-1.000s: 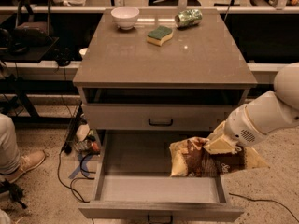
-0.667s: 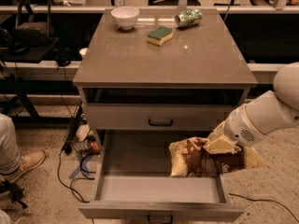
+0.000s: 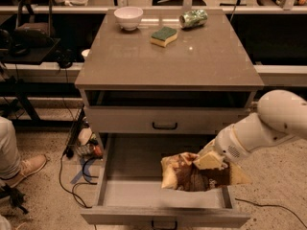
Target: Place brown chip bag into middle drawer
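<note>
Low over the middle drawer, the hand clasps the brown chip bag.

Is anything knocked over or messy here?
Yes. The green can lies tipped on its side on the cabinet top. The brown chip bag, under the gripper, sticks out over the right wall of the middle drawer.

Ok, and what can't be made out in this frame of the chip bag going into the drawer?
All in the camera view:
- The gripper, at the bag's top over the drawer's right side: its far finger is hidden by the bag.
- brown chip bag: lettering blurred; unclear whether it rests on the drawer floor.
- middle drawer: handle cut off by the bottom edge.
- green can on the tabletop: label too small.
</note>
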{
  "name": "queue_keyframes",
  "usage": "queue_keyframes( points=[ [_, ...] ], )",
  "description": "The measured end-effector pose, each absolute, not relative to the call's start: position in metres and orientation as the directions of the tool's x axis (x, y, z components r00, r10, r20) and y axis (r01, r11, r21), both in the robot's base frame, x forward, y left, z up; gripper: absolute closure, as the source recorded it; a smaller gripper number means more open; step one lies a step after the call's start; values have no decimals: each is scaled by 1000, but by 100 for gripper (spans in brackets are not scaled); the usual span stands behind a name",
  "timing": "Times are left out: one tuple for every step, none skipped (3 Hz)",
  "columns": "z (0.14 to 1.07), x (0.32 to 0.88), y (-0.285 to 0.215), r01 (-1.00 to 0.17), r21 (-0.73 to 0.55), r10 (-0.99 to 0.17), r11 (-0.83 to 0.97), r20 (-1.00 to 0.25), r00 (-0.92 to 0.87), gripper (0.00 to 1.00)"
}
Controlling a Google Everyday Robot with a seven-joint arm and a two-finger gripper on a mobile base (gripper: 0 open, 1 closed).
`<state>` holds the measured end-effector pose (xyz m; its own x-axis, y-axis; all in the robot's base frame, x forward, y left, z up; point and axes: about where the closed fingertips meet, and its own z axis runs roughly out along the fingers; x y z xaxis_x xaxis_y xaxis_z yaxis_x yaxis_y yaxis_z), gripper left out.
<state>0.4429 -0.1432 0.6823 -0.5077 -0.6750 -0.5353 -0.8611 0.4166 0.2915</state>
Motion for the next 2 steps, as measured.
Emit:
queue_keyframes(
  points=[
    [638, 444, -121, -823, 364, -617, 436, -545, -568, 100],
    [600, 446, -105, -766, 430, -549, 478, -535, -642, 100]
  ],
)
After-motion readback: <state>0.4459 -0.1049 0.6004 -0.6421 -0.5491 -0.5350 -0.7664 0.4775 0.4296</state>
